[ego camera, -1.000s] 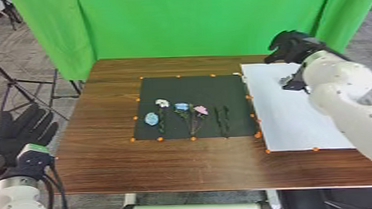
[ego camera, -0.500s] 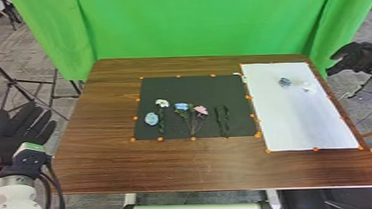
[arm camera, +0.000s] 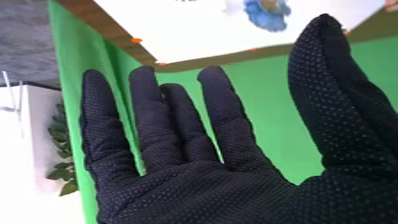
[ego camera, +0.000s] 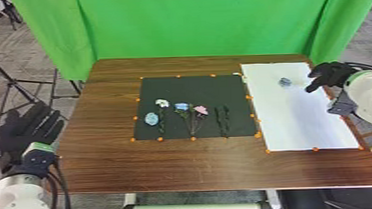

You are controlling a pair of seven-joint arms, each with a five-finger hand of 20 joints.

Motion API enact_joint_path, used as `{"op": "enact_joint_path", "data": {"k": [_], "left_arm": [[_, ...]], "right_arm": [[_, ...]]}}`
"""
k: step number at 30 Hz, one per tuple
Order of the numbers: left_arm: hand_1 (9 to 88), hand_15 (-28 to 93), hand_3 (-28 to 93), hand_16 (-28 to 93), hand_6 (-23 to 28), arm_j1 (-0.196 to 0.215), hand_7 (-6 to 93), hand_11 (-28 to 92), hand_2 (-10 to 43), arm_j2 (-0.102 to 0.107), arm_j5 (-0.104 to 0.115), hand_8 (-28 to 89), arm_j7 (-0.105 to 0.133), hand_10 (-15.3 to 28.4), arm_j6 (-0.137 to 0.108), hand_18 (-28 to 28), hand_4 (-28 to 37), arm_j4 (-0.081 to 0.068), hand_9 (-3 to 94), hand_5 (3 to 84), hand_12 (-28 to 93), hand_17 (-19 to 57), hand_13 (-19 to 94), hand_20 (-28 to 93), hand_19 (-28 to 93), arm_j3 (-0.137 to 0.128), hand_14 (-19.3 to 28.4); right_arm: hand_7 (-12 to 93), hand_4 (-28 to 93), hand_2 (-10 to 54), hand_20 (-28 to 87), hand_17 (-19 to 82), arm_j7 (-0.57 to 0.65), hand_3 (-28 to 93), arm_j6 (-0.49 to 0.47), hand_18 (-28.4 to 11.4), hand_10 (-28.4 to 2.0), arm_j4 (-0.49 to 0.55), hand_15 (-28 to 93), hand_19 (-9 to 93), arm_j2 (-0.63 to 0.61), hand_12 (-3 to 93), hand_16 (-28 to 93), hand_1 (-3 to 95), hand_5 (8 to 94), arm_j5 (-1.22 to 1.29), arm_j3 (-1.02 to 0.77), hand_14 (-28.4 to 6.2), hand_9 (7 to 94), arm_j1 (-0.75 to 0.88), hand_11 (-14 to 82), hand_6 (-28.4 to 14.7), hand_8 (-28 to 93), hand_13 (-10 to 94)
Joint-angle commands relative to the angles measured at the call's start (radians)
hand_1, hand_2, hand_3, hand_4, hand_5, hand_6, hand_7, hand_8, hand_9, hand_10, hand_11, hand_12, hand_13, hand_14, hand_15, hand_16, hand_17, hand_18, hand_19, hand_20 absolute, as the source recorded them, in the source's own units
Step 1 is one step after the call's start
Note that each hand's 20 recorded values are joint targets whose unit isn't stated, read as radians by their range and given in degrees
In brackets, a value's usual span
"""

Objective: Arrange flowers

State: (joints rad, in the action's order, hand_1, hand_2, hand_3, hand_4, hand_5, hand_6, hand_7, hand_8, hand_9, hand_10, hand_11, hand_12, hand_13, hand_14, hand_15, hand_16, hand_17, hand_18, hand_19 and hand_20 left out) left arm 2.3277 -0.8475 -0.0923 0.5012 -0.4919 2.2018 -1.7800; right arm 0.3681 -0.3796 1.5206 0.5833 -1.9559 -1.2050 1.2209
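In the head view, my right hand (ego camera: 330, 75) is over the right edge of the white sheet (ego camera: 294, 123), right of a blue-grey flower head (ego camera: 285, 82). My left hand (ego camera: 27, 129) is off the table's left side, fingers straight. On the black mat (ego camera: 191, 87) lie a white flower (ego camera: 162, 103), a light-blue flower head (ego camera: 152, 118), a blue flower (ego camera: 182, 107), a pink flower (ego camera: 200, 110) and dark green stems (ego camera: 223, 121). The right wrist view has my open right hand (arm camera: 204, 192) holding nothing, with the blue flower head (arm camera: 268, 14) beyond it.
Orange markers line the edges of the black mat and the white sheet on the brown table (ego camera: 167, 168). A green curtain (ego camera: 202, 24) hangs behind the table, and a black stand (ego camera: 21, 83) is off its left side.
My right hand went from the far end of the white sheet out past its right side, then came back to its right edge. The flowers on the black mat stayed put.
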Motion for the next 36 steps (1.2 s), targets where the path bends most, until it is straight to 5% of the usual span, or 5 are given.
{"op": "enact_joint_path", "data": {"k": [1,13,22,25,36], "left_arm": [[27.7,53,73,-10,7.1,0.001,22.8,30,11.2,-0.004,0.001,-13,0.001,13.7,0.001,14.8,-28.3,0.008,35.7,42.9,9,-5.5,25,13,42,0.001,15.7],[28.0,53,73,-10,6.7,-0.008,22.8,30,11.1,-0.014,0.005,-13,-0.006,13.6,-0.017,14.8,-28.3,0.007,35.3,41.0,9,-5.5,25,13,42,0.000,15.7],[28.3,53,72,-10,7.4,0.015,22.9,31,11.5,-0.019,-0.004,-13,-0.012,14.0,-0.008,14.8,-28.3,0.015,36.7,43.2,9,-5.4,25,13,42,-0.019,15.8],[28.3,53,72,-10,7.4,0.009,22.9,31,11.5,-0.021,-0.005,-13,-0.014,14.0,-0.008,14.7,-28.3,0.013,36.8,43.5,9,-5.4,25,13,42,-0.014,15.8],[28.2,53,72,-10,7.4,0.013,22.8,31,11.5,-0.027,-0.010,-13,-0.022,14.2,-0.006,14.7,-28.3,0.011,37.1,43.7,9,-5.4,26,13,42,-0.021,15.9]], "right_arm": [[24,-28,-9.5,19,18,0.013,81,-0.044,-18.0,-13.8,-0.082,24,43,0.048,10.9,11,29.5,33.4,-0.023,0.103,-10.4,30.0,-0.106,8.7,-4.1,-15,31],[27,-28,-9.5,21,19,0.040,82,0.002,-18.2,-13.8,-0.167,32,51,0.092,9.8,11,33.6,35.1,-0.061,0.197,-10.6,30.9,-0.151,11.1,-3.7,-17,36],[37,-28,-9.5,31,32,0.048,68,0.124,-16.1,-10.8,-0.156,43,72,0.080,19.1,32,58.7,52.8,-0.149,0.231,-2.3,58.4,-0.107,28.7,1.5,-21,59],[44,-28,-9.5,37,34,0.034,65,0.172,-17.1,-7.7,-0.153,46,76,0.084,37.7,37,61.5,57.0,-0.176,0.251,-1.8,67.6,-0.103,20.6,2.4,-10,64],[51,-28,-9.5,42,37,0.034,67,0.189,-20.7,-7.3,0.186,51,82,0.110,51.9,44,61.7,68.6,-0.257,0.068,-3.8,80.8,0.042,22.1,2.6,4,73]]}}
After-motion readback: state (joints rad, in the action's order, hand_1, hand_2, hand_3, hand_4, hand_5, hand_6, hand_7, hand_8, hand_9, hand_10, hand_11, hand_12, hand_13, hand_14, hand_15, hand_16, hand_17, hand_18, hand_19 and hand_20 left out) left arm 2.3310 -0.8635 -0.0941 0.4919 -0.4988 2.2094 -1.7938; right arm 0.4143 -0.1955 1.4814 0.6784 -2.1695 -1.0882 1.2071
